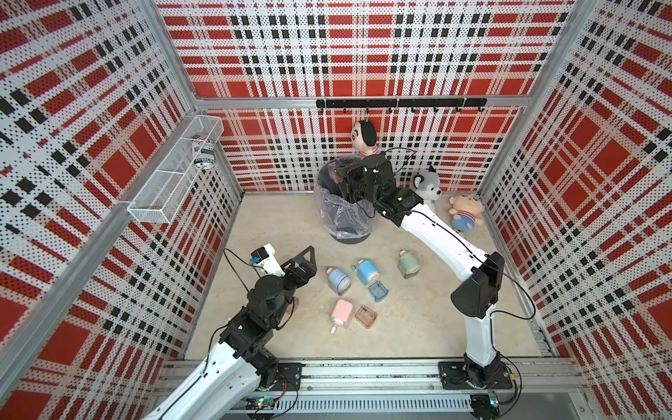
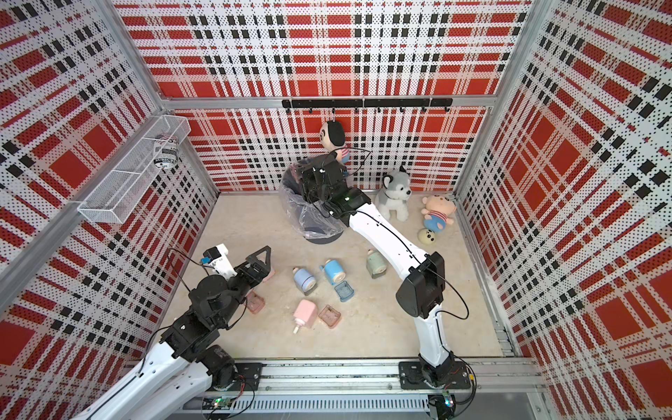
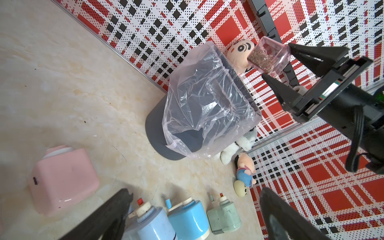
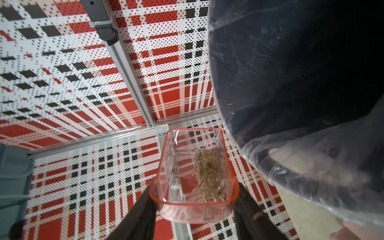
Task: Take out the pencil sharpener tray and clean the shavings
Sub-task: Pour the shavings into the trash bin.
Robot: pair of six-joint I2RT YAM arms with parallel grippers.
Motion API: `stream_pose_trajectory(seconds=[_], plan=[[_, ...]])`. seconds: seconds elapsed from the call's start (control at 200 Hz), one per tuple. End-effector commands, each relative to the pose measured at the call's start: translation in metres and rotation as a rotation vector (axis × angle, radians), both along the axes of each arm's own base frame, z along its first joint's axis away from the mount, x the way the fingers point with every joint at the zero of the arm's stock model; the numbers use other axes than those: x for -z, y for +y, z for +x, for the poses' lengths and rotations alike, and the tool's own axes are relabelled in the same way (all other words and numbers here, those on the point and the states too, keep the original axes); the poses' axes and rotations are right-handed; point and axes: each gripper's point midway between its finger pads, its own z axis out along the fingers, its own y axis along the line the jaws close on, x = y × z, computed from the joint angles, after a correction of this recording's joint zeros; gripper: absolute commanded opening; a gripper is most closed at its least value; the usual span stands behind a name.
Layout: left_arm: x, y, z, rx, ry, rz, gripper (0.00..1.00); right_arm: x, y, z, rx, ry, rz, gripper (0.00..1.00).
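**Shavings tray held at the bin by the right gripper**

The right gripper (image 4: 194, 207) is clamped on a clear pink tray (image 4: 193, 176), with one finger pressed against each long side wall. The tray is held tilted, and brown shavings (image 4: 209, 172) are heaped against one of its side walls. A dark bin (image 1: 343, 218), lined with a clear plastic bag, is stood at the far end of the bench (image 1: 418, 327). In both top views the right gripper is placed over the bin's mouth. In the right wrist view the bag's edge is seen just beside the tray.

The left gripper (image 3: 194, 193) is spread wide, with nothing held between its fingers. It is kept over the near left part of the bench, near a pink sharpener (image 3: 62, 178) that is largely hidden under the arm in the top views.

Four more sharpeners are spread across the middle of the bench: a pale blue sharpener (image 1: 339, 282), a bright blue sharpener (image 1: 365, 271), a green sharpener (image 1: 408, 265) and a second pink sharpener (image 1: 342, 314). A blue tray (image 1: 378, 291) is set just beside the bright blue sharpener, and a loose pink tray (image 1: 365, 316) just beside the second pink sharpener.

A plush husky (image 1: 429, 185) and a plush doll (image 1: 465, 212) are placed in the far right corner.
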Motion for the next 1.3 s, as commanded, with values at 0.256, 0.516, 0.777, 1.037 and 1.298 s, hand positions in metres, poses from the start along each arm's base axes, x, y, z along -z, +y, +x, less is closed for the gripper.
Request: stream_pose_trajectory(seconds=[0.256,0.516,0.777,1.037,1.298], plan=[[-0.001,0.002,-0.002,-0.007,0.011,-0.004,0.98,-0.009,-0.019,0.001,0.108,0.067,0.203,0.52],[0.001,0.000,0.000,-0.007,0.018,-0.004,0.98,-0.024,-0.021,-0.002,0.105,0.042,0.275,0.52],[0.005,-0.001,0.001,-0.007,0.024,-0.003,0.98,0.005,-0.037,-0.004,0.143,0.099,0.369,0.52],[0.009,-0.003,0.001,-0.003,0.030,-0.007,0.98,0.039,-0.041,-0.005,0.146,0.157,0.396,0.52],[0.009,-0.004,0.001,-0.003,0.029,-0.006,0.98,0.031,-0.038,-0.003,0.142,0.156,0.424,0.51]])
